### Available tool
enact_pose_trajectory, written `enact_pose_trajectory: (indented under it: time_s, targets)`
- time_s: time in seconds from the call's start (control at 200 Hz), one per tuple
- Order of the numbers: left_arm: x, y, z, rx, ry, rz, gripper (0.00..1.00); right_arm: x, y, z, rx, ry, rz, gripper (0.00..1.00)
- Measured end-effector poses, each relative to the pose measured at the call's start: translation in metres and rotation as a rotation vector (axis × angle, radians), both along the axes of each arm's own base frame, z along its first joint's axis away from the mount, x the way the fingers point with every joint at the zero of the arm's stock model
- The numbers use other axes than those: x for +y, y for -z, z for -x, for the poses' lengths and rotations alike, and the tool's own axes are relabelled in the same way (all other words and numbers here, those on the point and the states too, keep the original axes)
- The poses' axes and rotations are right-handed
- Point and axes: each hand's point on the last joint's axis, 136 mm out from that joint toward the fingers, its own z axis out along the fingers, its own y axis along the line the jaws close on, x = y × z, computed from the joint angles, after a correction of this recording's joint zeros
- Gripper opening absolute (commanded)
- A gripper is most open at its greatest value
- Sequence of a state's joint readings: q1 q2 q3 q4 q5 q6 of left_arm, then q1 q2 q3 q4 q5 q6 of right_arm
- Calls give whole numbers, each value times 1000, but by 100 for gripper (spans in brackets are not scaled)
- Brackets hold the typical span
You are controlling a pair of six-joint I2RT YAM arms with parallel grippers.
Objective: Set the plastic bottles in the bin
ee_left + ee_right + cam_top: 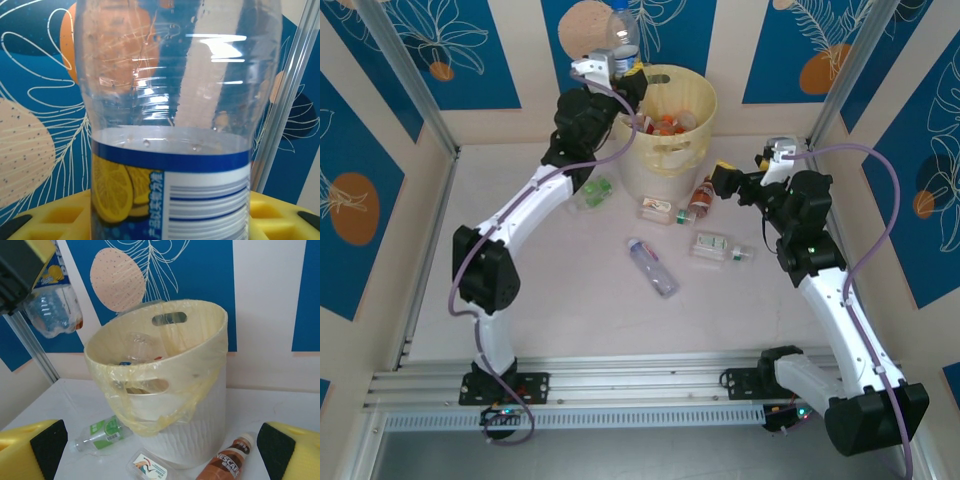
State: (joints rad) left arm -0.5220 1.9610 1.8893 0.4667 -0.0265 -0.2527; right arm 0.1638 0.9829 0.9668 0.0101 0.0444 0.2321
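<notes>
**Top external view: one bottle held up beside the bin, five lying on the table**

The left gripper (623, 78) is half open and opening around the held bottle (623, 35), at the far left side of the bin (705, 100). In the left wrist view the fingers (12, 226) sit on both sides of its blue lemon label, and the clear part reaches away from them. In the right wrist view the held bottle (52, 302) hangs left of the bin (200, 370), a little above the rim and not inside. Its long axis is steep and the clear end is down. Which end has the cap I cannot tell.

The right gripper (725, 182) is wide open with nothing between its fingers, near the right side of the bin.

Some bottles in the bin (665, 125) show orange and red.

On the table (550, 290):
- The green-label bottle (592, 192) lies left of the bin, and its neck points left in the right wrist view.
- The crushed bottle (657, 209) lies just in front of the bin.
- The brown bottle (700, 197) lies diagonally between the bin and the right gripper.
- The white-label bottle (720, 247) lies left to right with its cap to the right.
- The long clear bottle (653, 267) runs from upper left to lower right.
</notes>
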Motion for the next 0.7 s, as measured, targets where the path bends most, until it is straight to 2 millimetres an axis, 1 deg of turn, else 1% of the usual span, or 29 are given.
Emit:
enact_pose_trajectory:
  time_s: [0.185, 0.29, 0.36, 0.41, 0.505, 0.58, 0.7]
  targets:
    - [-17, 2, -23, -3, 8, -33, 51, -3, 8, -2, 13, 16, 18, 100]
    - [-30, 10, -36, 1, 28, -76, 51, -5, 12, -4, 22, 25, 23, 99]
    - [-37, 22, -45, 13, 33, -113, 51, -5, 16, -7, 33, 27, 25, 99]
    - [-41, 35, -50, 31, 36, -147, 51, -5, 19, -10, 42, 30, 27, 99]
    - [-48, 57, -56, 55, 48, -202, 51, -5, 26, -14, 61, 32, 33, 100]
    - [-52, 71, -60, 64, 49, -230, 52, -6, 31, -18, 75, 37, 36, 99]
    - [-55, 86, -64, 80, 47, -266, 59, -5, 40, -23, 99, 37, 40, 99]
